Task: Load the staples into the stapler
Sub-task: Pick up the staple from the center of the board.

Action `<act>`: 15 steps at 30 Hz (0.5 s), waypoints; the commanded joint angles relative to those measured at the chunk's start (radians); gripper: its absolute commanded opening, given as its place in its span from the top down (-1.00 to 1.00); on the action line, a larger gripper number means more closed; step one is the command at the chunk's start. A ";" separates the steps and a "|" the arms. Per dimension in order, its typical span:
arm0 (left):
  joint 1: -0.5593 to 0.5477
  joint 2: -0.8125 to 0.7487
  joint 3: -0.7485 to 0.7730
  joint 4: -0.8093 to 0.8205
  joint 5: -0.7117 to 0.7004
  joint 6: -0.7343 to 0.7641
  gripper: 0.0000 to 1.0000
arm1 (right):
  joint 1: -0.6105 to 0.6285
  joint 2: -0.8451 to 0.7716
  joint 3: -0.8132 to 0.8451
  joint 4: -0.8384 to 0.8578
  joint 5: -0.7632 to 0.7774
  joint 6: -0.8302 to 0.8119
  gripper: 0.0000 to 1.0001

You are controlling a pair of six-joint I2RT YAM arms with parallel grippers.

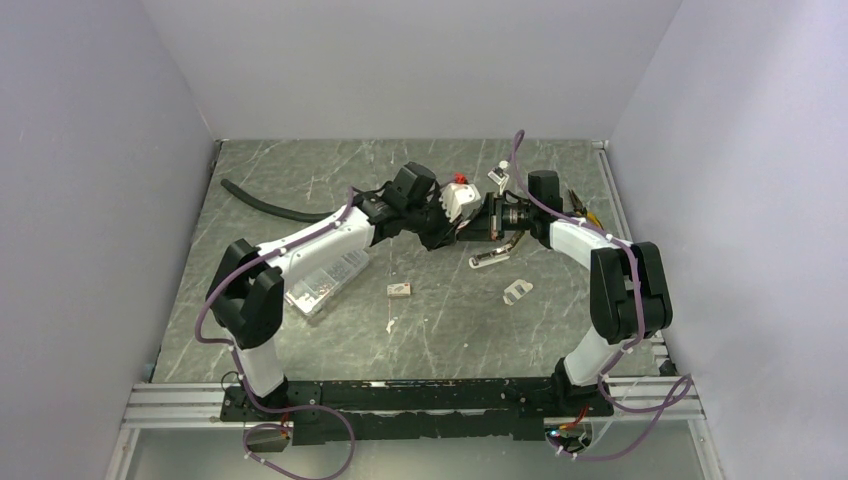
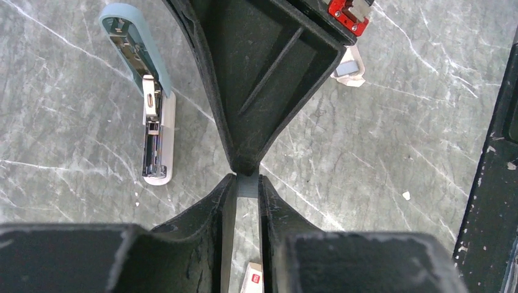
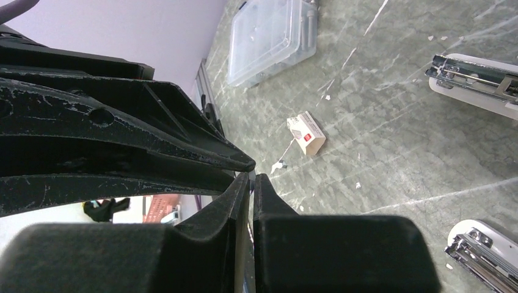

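Pinching a thin grey strip (image 2: 247,190), likely staples, in my left tool (image 2: 247,180), right tool (image 3: 251,180) pressed nearly together at its tip, I'd square both before passing. The staple box (image 1: 400,290) lies on the bench (image 1: 440,335) near the opened stapler (image 1: 490,256).

The left gripper (image 1: 452,238) and right gripper (image 1: 472,232) meet tip to tip mid-table (image 1: 450,330), blocking that airspace. Nearer, the staple box (image 1: 400,290) lies reachable from above between the clear case (image 1: 325,282) and the opened stapler (image 1: 490,258).

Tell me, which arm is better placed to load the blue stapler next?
Right, probably: the blue stapler lies open almost beneath the right gripper, which meets the left gripper at a thin grey strip.
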 commanded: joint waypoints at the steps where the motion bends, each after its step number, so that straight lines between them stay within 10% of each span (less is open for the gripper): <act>1: -0.001 -0.001 0.033 0.037 -0.036 0.026 0.48 | 0.004 -0.015 0.029 -0.023 -0.026 -0.037 0.84; 15: -0.009 -0.026 0.035 0.009 -0.036 -0.002 -0.05 | -0.020 -0.040 0.065 -0.143 0.005 -0.171 0.88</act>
